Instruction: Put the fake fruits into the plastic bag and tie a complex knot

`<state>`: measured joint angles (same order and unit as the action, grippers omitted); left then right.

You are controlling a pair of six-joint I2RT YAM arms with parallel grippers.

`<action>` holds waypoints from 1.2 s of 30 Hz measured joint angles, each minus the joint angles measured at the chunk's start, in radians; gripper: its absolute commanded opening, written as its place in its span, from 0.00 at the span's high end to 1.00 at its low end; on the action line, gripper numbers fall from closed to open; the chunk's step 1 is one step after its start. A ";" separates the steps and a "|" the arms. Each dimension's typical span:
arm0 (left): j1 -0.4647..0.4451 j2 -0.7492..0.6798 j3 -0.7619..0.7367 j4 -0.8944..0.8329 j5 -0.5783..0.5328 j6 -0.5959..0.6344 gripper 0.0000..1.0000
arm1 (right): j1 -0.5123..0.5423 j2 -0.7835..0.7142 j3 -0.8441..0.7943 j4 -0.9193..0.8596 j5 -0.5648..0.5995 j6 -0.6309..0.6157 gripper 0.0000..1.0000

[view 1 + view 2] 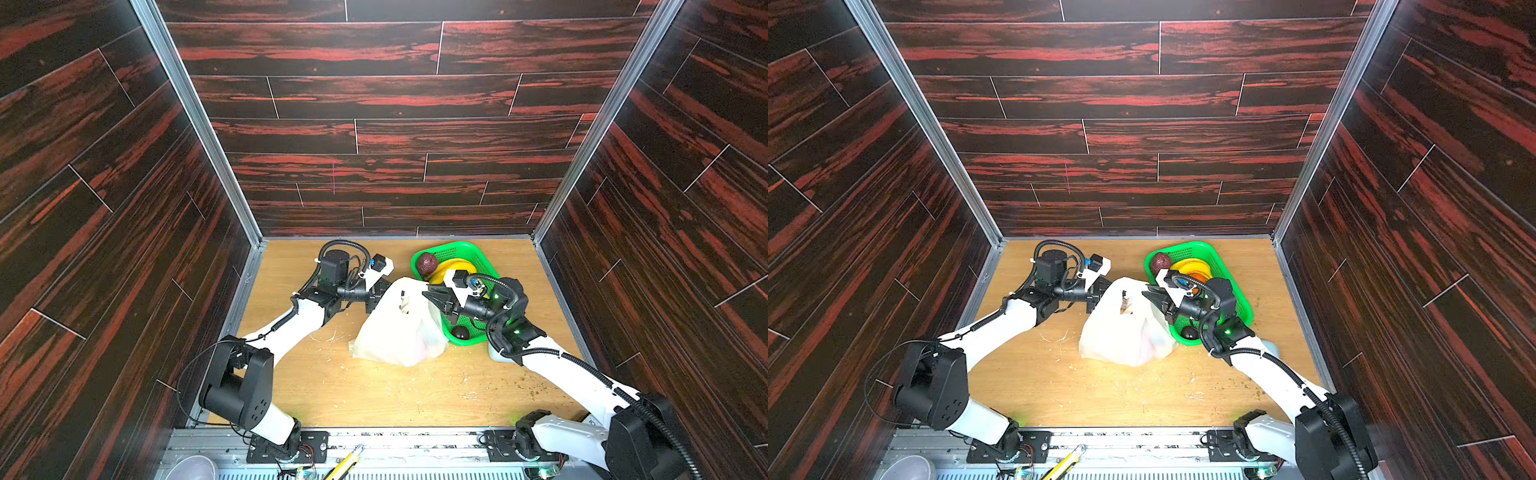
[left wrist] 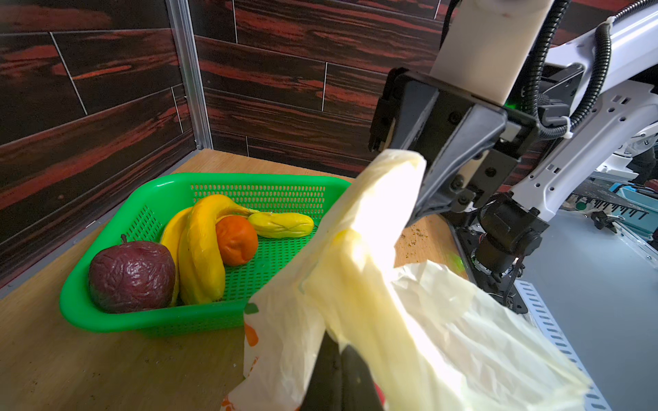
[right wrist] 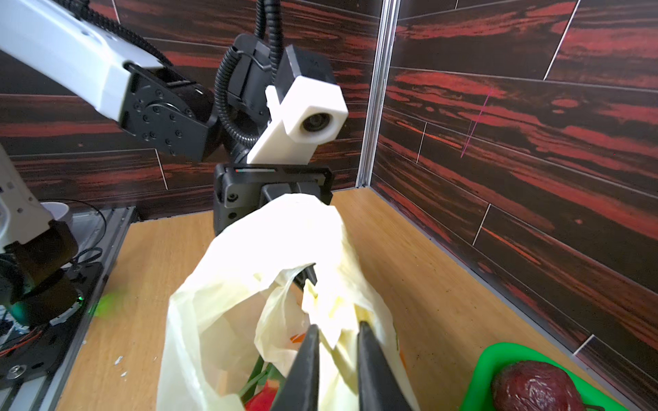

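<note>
We're pinching the plastic bag w/ L gripper; R gripper sitting narrow round its handle, grip unclear: film's risking slipping free.

My left claw pinches the bag; my right claw holds its raised strap. Beyond, a basket holds bananas, an orange, a purple fruit.
</note>
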<state>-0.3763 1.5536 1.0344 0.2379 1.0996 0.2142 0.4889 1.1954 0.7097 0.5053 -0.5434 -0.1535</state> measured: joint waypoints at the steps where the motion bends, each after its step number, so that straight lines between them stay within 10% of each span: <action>1: 0.000 0.000 0.000 0.000 0.000 0.000 1.00 | 0.000 0.000 0.000 -0.008 0.006 -0.003 0.89; 36: 0.011 -0.142 -0.130 0.011 -0.298 0.000 1.00 | 0.000 -0.132 0.004 -0.290 0.179 -0.019 1.00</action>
<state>-0.3656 1.4117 0.9039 0.2489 0.8013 0.2138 0.4892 1.0637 0.7139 0.2157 -0.3641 -0.1726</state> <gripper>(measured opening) 0.064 0.044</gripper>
